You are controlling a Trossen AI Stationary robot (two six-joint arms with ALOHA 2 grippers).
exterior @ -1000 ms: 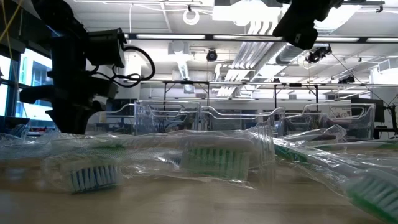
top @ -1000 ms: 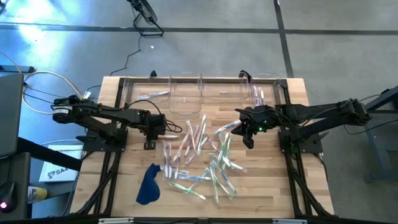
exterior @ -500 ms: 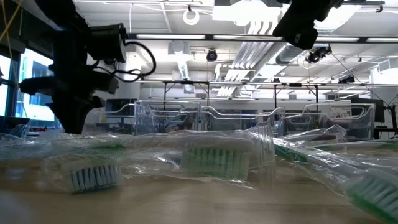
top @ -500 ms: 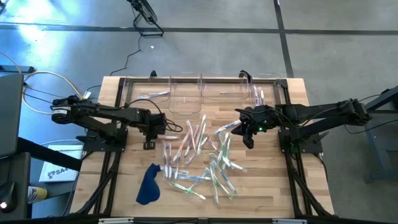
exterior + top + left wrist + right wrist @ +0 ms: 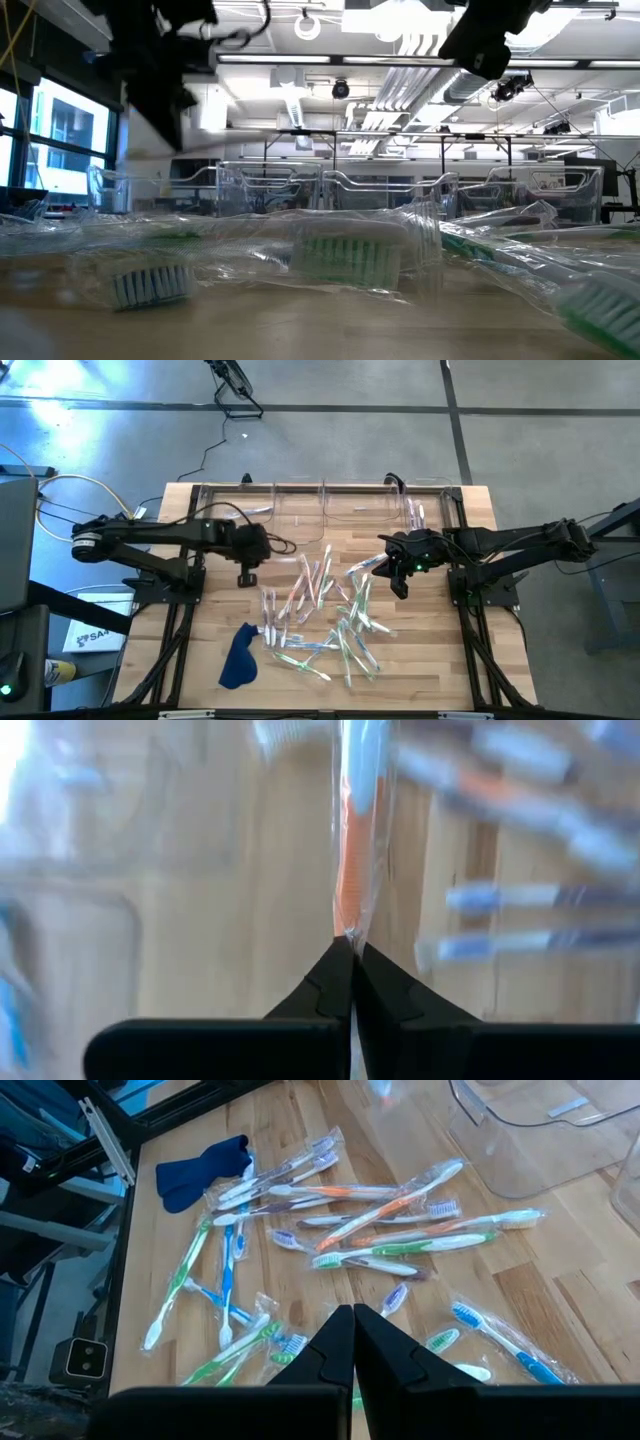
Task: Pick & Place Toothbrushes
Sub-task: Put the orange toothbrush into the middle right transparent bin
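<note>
No brand or label can be read with certainty; only a white sheet (image 5: 88, 637) with unclear dark letters is seen at the lower left of the high view. The left gripper (image 5: 349, 945) is clamped on one wrapped orange toothbrush (image 5: 356, 870), left of centre. The right gripper (image 5: 352, 1312) is pressed together and holds nothing, right of centre. The toothbrushes (image 5: 320, 610) are scattered on the wooden surface (image 5: 430, 660). Clear bins (image 5: 300, 512) are placed along the top edge, and a dark blue cloth (image 5: 238, 656) is lying at lower left.
</note>
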